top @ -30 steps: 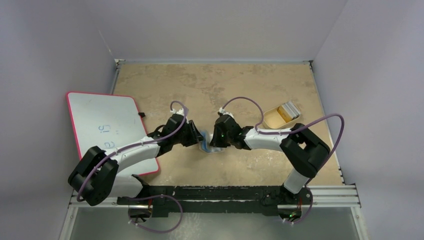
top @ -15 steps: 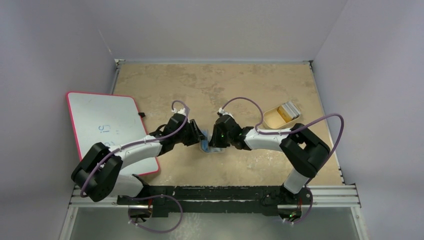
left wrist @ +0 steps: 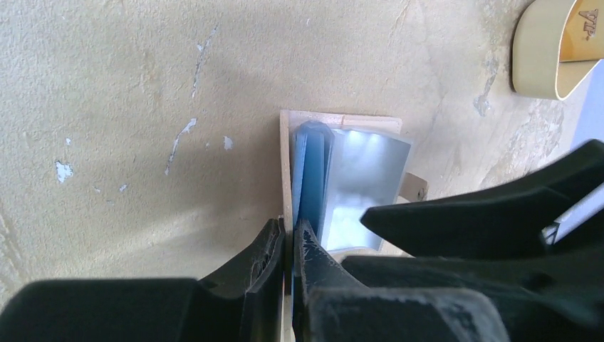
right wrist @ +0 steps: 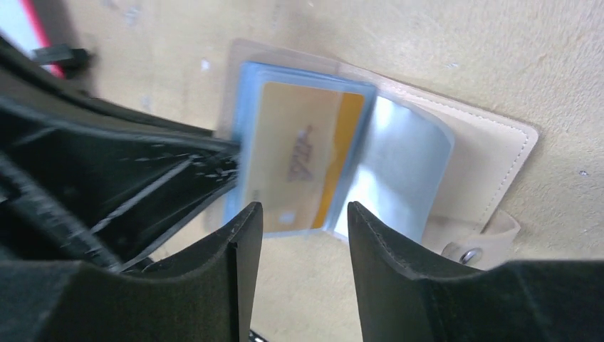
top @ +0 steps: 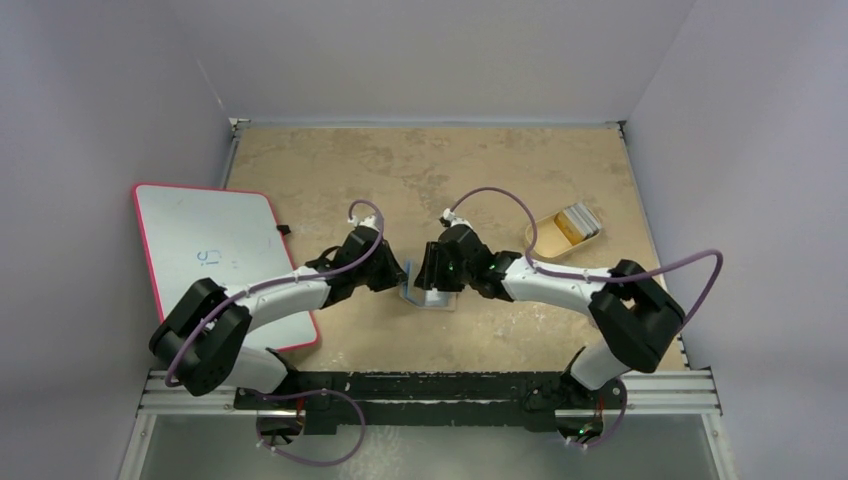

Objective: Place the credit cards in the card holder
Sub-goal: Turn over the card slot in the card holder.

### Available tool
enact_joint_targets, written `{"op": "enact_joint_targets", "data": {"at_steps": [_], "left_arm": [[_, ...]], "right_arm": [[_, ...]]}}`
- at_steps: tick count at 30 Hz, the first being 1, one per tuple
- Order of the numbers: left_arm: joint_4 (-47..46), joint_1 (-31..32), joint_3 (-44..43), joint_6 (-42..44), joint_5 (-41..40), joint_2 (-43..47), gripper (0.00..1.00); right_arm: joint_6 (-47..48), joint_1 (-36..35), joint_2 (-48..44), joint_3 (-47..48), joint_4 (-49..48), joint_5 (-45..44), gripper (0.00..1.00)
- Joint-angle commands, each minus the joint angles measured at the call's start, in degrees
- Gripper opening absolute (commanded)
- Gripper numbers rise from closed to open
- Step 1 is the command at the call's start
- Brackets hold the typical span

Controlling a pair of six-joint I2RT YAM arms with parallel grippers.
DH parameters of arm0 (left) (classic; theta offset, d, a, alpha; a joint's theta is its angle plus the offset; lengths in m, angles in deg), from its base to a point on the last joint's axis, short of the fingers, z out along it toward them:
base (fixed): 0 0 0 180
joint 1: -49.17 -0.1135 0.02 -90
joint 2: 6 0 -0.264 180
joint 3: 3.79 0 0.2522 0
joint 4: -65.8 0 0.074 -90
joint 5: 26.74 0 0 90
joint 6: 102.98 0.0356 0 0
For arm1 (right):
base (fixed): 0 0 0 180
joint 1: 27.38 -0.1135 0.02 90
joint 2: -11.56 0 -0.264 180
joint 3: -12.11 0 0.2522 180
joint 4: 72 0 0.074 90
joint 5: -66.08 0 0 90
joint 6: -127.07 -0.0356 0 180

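Note:
The card holder lies open on the table between my two grippers. In the left wrist view my left gripper is shut on the edge of its tan cover, with the blue lining standing up beside it. In the right wrist view a gold credit card sits inside a clear sleeve of the card holder, whose snap button is at the lower right. My right gripper is open and empty just in front of that sleeve. More credit cards lie in the tray.
A shallow tan tray stands to the right of the grippers and shows in the left wrist view. A white board with a red rim lies at the left, under my left arm. Grey walls enclose the table.
My right arm's elbow has swung out to the right and its gripper has shifted slightly. The card holder has moved a little to the right. My left gripper has just closed on the card holder.

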Motion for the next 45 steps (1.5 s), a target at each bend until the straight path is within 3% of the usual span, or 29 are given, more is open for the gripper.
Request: {"op": "enact_joint_targets", "data": {"at_steps": [1, 7, 25, 45], "left_arm": [[0.9, 1.0, -3.1, 1.0, -2.0, 0.8, 0.00], [4.0, 2.4, -4.7, 1.3, -4.9, 2.6, 0.00], [5.8, 3.8, -4.9, 1.6, -7.3, 3.5, 0.00], [6.3, 3.8, -5.0, 1.6, -7.9, 3.6, 0.00]], "right_arm": [[-1.0, 0.0, -4.6, 0.1, -0.1, -1.8, 0.52], [-1.3, 0.0, -3.5, 1.8, -0.6, -1.8, 0.59], [-1.7, 0.0, 1.9, 6.8, 0.2, -2.6, 0.59], [-1.0, 0.0, 2.8, 6.9, 5.5, -7.6, 0.47]]}}
